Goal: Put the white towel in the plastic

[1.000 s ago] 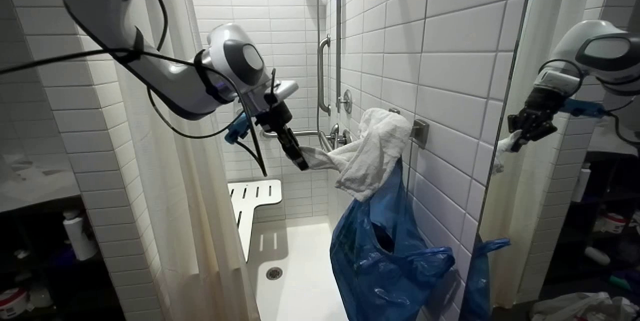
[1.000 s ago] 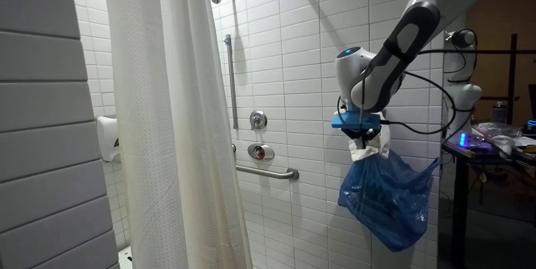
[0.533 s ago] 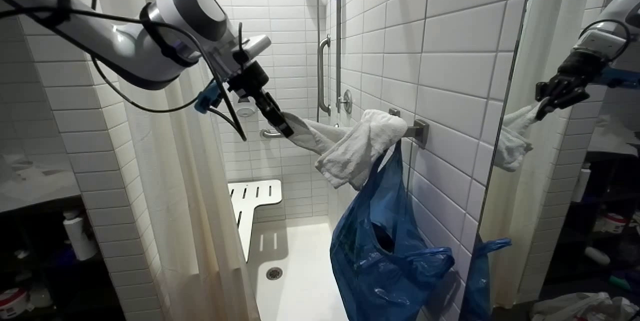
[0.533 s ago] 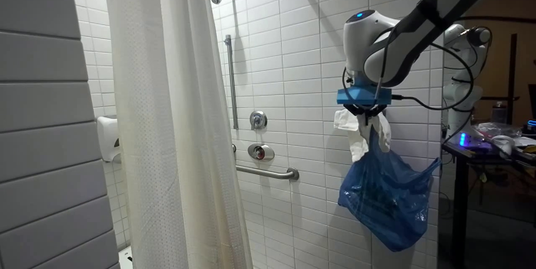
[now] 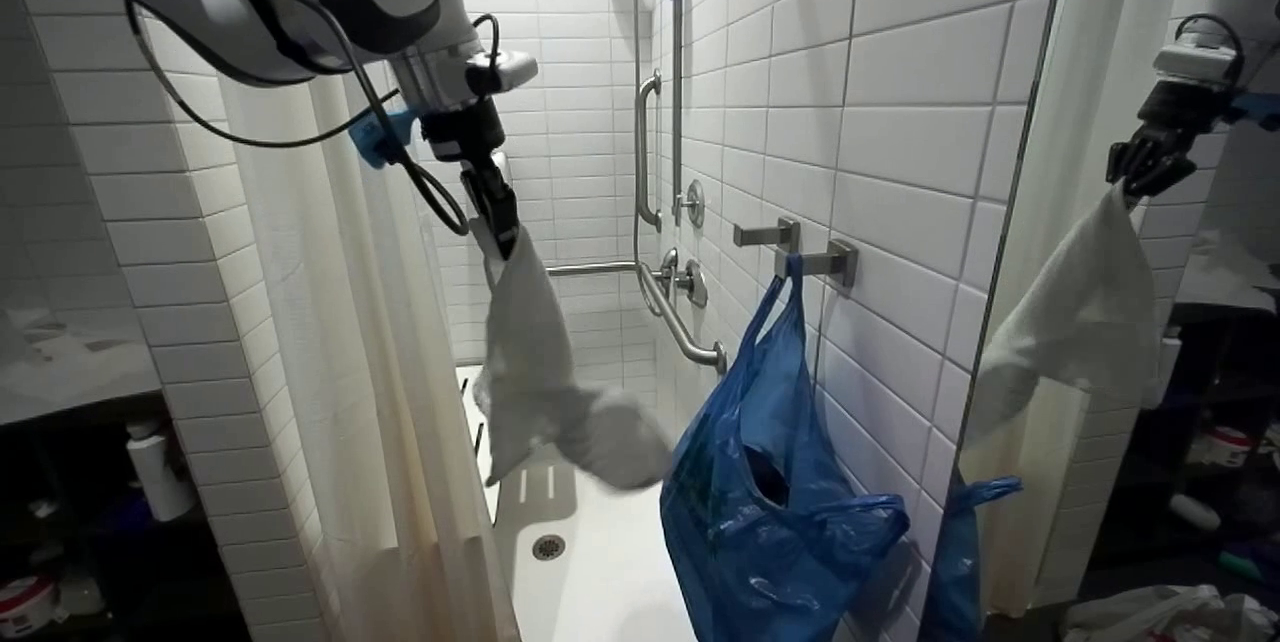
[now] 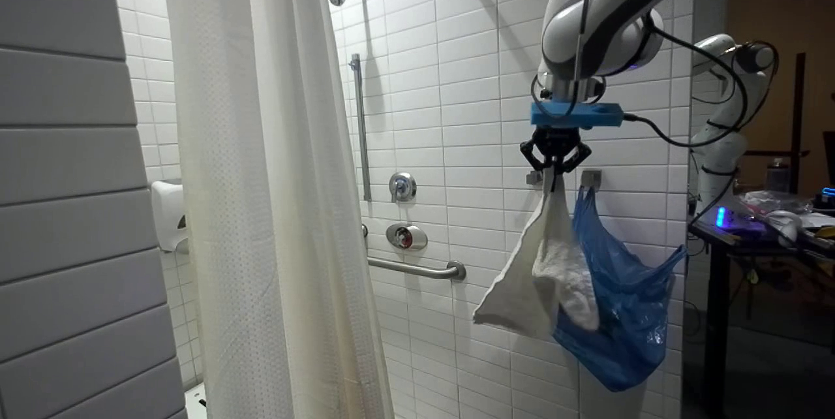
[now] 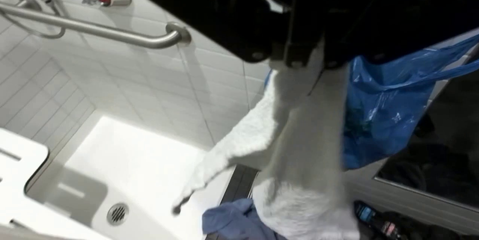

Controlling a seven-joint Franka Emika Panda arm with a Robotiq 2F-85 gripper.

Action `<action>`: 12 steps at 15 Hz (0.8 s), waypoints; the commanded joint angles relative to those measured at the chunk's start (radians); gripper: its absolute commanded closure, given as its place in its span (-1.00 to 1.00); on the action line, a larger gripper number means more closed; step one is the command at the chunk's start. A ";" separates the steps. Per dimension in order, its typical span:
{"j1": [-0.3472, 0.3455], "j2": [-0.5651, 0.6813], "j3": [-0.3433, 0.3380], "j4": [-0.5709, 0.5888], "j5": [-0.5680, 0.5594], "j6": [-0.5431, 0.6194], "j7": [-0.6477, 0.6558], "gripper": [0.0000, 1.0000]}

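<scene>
White towel (image 5: 533, 382), clamped in the gripper (image 6: 554, 177) — we see it toward ten o'clock of the blue bag (image 5: 770, 547) in both exterior views.

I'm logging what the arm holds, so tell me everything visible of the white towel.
The white towel looks like soft cloth, fluffy in places and smoother in others. The closed gripper pinches it at the top; from there it hangs in folds, widening downward, outside the blue bag. Its lower part is partly blurred; whether it touches the bag is unclear.
</scene>
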 commanded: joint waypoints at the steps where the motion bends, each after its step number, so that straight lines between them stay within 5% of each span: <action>1: -0.040 0.070 0.041 0.141 0.219 -0.197 -0.251 0.99; 4: -0.086 0.114 0.063 0.238 0.315 -0.349 -0.350 0.99; 12: -0.182 0.145 0.056 0.354 0.432 -0.533 -0.404 0.99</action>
